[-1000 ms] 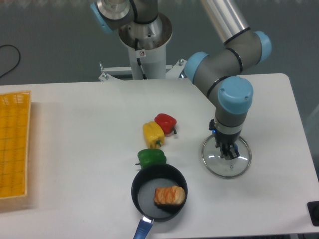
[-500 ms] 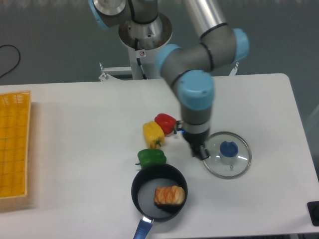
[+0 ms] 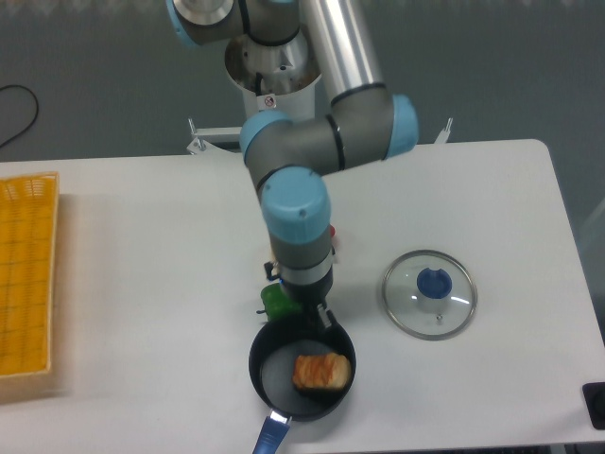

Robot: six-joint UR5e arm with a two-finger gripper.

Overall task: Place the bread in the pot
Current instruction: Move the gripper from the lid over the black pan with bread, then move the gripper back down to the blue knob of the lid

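Only one piece of bread [image 3: 320, 372] shows, a ridged golden-brown chunk with an orange crust, and it lies inside the single pot [image 3: 274, 364], towards that pot's right side. This pot is round, black and shallow with a grey inside and a short blue handle, and it sits near the front edge of the white table [image 3: 142, 284]. One glass lid [image 3: 429, 293], round with a metal rim and a blue knob, lies flat towards the table's right edge, well apart from the pot. One green pepper [image 3: 277, 301] peeks out just behind the pot, partly hidden by the arm. One yellow basket [image 3: 26, 274] of grid mesh rests at the left edge. The gripper [image 3: 319, 319] hangs over the pot's back rim; its fingers are too dark and small to tell how far open they are.
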